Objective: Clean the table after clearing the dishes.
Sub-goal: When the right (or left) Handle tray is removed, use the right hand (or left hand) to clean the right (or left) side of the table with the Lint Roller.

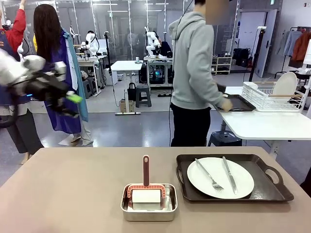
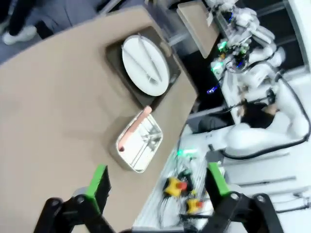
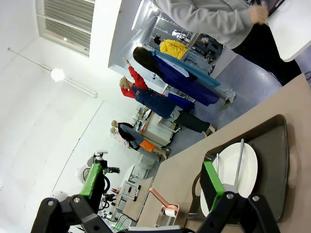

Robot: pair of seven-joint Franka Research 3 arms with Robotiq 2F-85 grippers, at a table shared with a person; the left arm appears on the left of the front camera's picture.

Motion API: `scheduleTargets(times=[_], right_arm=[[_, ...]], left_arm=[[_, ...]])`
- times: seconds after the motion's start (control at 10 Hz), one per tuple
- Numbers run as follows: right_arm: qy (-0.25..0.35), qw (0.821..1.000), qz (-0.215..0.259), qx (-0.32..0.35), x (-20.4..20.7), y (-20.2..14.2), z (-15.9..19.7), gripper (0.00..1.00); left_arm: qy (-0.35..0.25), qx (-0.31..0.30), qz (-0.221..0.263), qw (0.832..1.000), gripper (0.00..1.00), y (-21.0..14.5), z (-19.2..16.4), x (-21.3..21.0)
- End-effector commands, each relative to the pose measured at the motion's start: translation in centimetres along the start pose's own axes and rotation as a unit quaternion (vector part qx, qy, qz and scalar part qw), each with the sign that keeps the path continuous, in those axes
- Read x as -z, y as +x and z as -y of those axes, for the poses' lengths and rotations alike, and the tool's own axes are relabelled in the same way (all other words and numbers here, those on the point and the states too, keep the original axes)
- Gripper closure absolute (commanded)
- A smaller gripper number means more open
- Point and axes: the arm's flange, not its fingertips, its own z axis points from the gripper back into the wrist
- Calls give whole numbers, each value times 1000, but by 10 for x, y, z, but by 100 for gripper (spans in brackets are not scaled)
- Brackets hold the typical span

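Hanging spread and empty, the left claw [image 1: 74, 106] is high up, well left of the plate [image 1: 219, 171].

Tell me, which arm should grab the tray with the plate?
Probably right: the tray sits on the table's right side, near the open right claw; the left claw hangs high, far left.

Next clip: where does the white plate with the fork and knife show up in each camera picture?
Front view: the plate lies lower right, on a dark tray.
Left wrist view: the plate is upper middle, on the same tray.
Right wrist view: the plate is lower right, seen tilted.
Shared landmark: the red-handled roller in a steel pan, beside the tray.
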Motion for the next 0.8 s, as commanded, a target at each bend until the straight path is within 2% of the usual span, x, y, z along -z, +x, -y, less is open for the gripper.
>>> scheduleTargets(times=[0.0,0.1,0.3,0.5,0.7], right_arm=[[2,1000,2,-3,0,-1,-3,0],[2,1000,2,-3,0,-1,-3,0],[2,1000,2,-3,0,-1,-3,0],[2,1000,2,-3,0,-1,-3,0],[2,1000,2,-3,0,-1,-3,0]], left_arm=[[-80,-72,63,992,0,-29,-37,-49],[-83,-99,76,989,0,-48,-61,-87],[-119,-107,109,981,0,-90,-91,-147],[-124,-104,148,976,0,-150,-109,-209],[-114,-106,167,974,0,-203,-116,-245]])
